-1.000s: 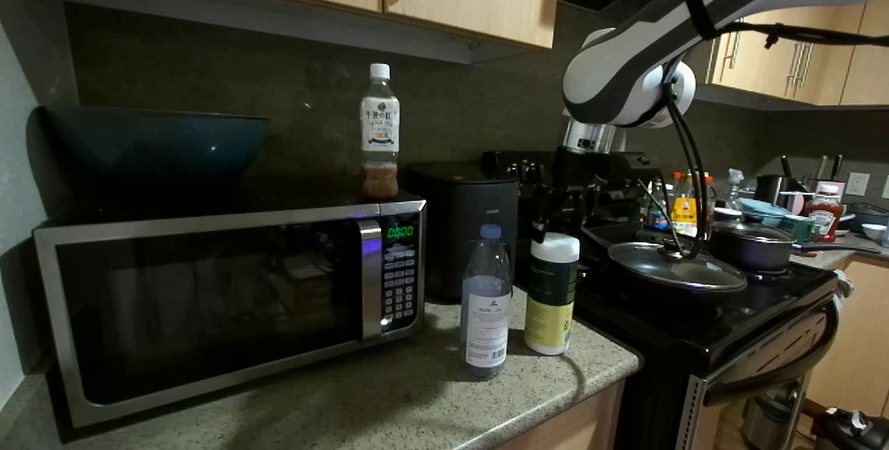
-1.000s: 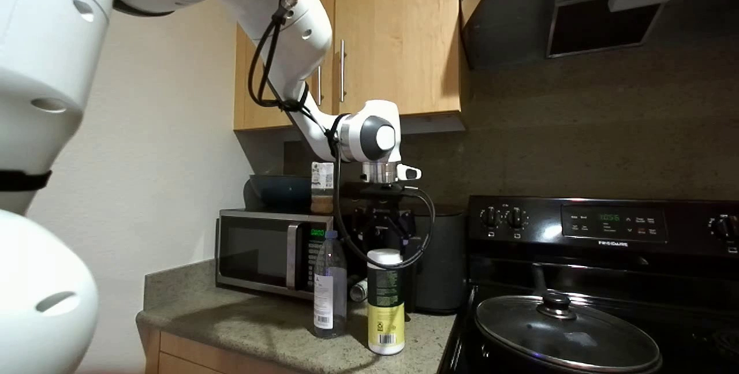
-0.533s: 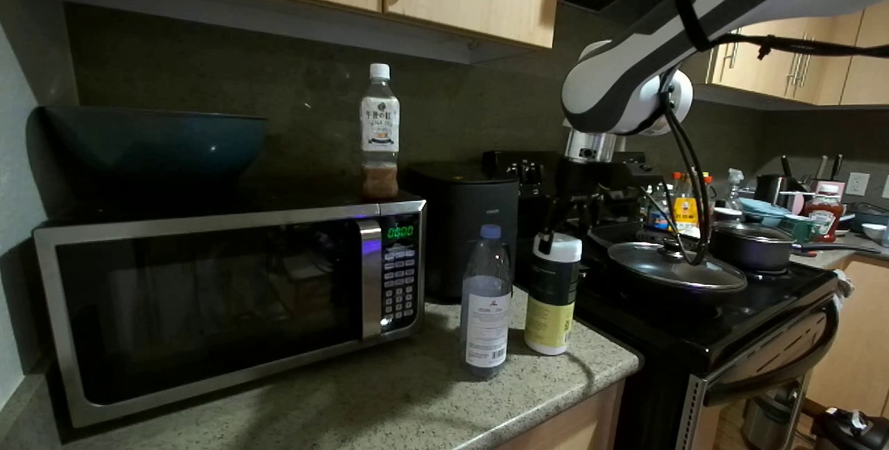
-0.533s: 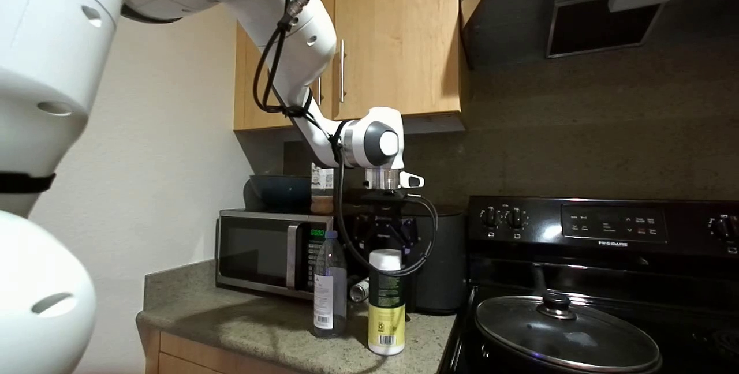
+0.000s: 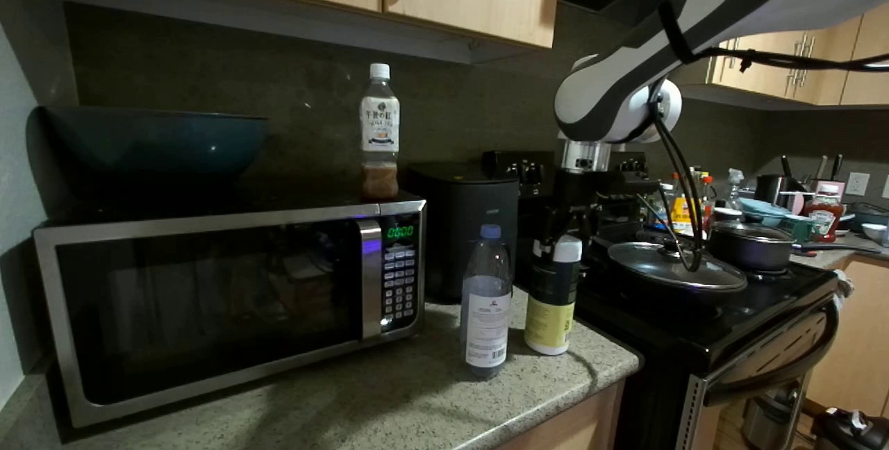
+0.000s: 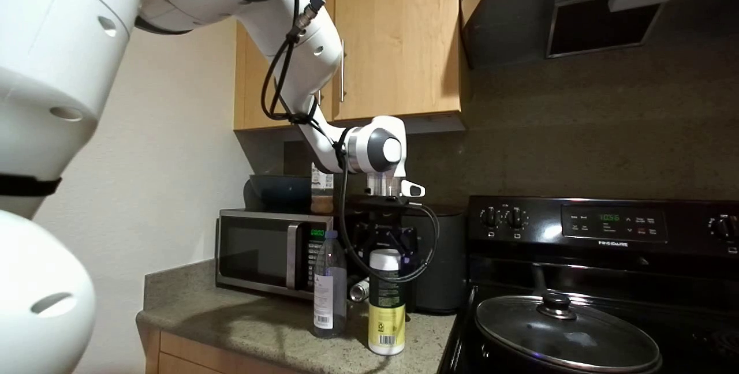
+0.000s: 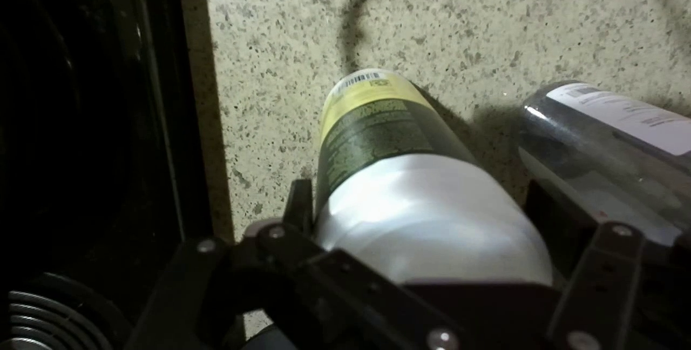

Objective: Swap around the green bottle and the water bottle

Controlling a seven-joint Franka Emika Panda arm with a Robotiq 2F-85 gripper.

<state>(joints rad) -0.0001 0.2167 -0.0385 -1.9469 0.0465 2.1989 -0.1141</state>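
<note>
Currently, Robotiq gripper (image 7: 426,212) jaws apart w/ wht cap (image 7: 432,231) of green bottle (image 5: 550,318) btwn; water bottle (image 5: 486,332) upright nearby, on speckled counter (image 5: 389,401).

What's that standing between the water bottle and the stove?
The green bottle stands there, on the counter between the water bottle and the stove. Both exterior views and the wrist view show it.

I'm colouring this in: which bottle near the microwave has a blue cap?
The slim, clear water bottle; the green bottle beside it and the brownish bottle atop the microwave are white-capped.
</note>
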